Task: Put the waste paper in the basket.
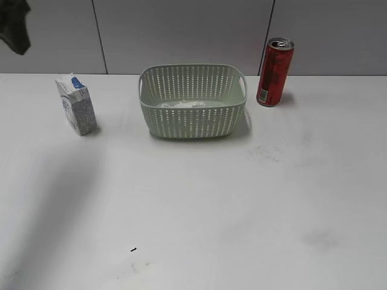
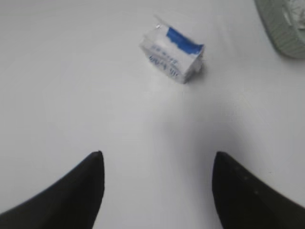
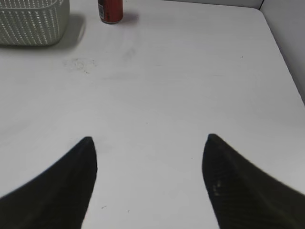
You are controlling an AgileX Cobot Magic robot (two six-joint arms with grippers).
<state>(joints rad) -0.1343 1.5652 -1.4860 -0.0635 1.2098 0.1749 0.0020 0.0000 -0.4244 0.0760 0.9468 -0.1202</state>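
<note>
The pale green perforated basket [image 1: 192,103] stands at the back middle of the white table. Crumpled white waste paper [image 1: 181,104] lies inside it, seen over the rim and through the holes; I cannot tell how many wads. A corner of the basket shows in the left wrist view [image 2: 283,26] and in the right wrist view [image 3: 31,24]. My left gripper [image 2: 157,164] is open and empty, high above the table near the carton. My right gripper [image 3: 148,143] is open and empty above bare table. A dark part of the left arm [image 1: 15,24] shows at the top left.
A small white-grey carton with a blue top [image 1: 77,104] stands left of the basket and shows in the left wrist view [image 2: 172,51]. A tall red can [image 1: 275,72] stands right of the basket and shows in the right wrist view [image 3: 110,10]. The table's right edge [image 3: 286,57] is near.
</note>
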